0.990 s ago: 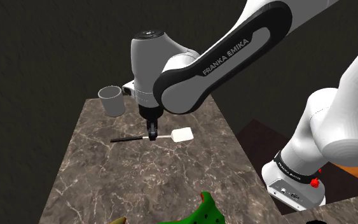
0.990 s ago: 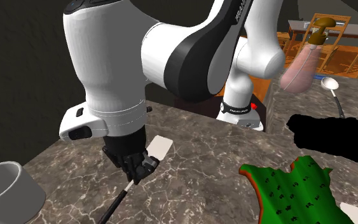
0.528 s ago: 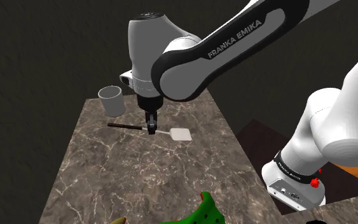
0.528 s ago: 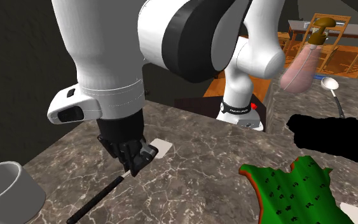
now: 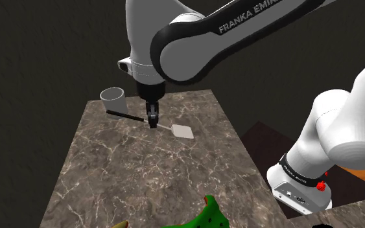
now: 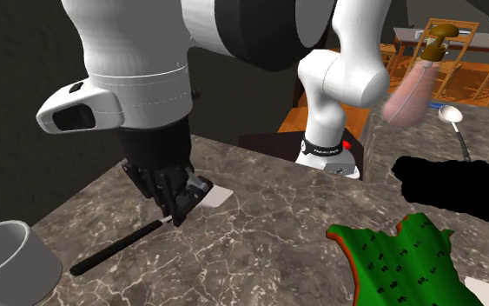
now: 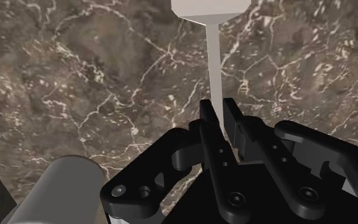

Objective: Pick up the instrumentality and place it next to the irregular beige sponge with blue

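The instrumentality is a spatula with a thin black handle (image 5: pixel 124 115) and a flat white blade (image 5: pixel 183 131). My gripper (image 5: pixel 152 123) is shut on its shaft and holds it a little above the marble table (image 5: pixel 142 175), roughly level. In the second exterior view the gripper (image 6: pixel 181 213) clasps the spatula (image 6: pixel 216 196) where the black handle (image 6: pixel 112 252) meets the pale shaft. The wrist view has the fingers (image 7: pixel 215 111) pinching the pale shaft (image 7: pixel 213 57), with the blade (image 7: pixel 206 7) pointing away from the hand. I cannot make out a beige sponge with blue.
A grey cup (image 5: pixel 114 100) stands at the table's far left corner, close to the handle's tip. A green, red-edged spotted object (image 6: pixel 399 261) lies near the front edge. A black area (image 6: pixel 451 187) lies beyond it. The arm's stand (image 5: pixel 301 191) is at the right.
The gripper has risen off the table with the spatula in it. The spatula has turned, so its handle tip now points toward the cup.
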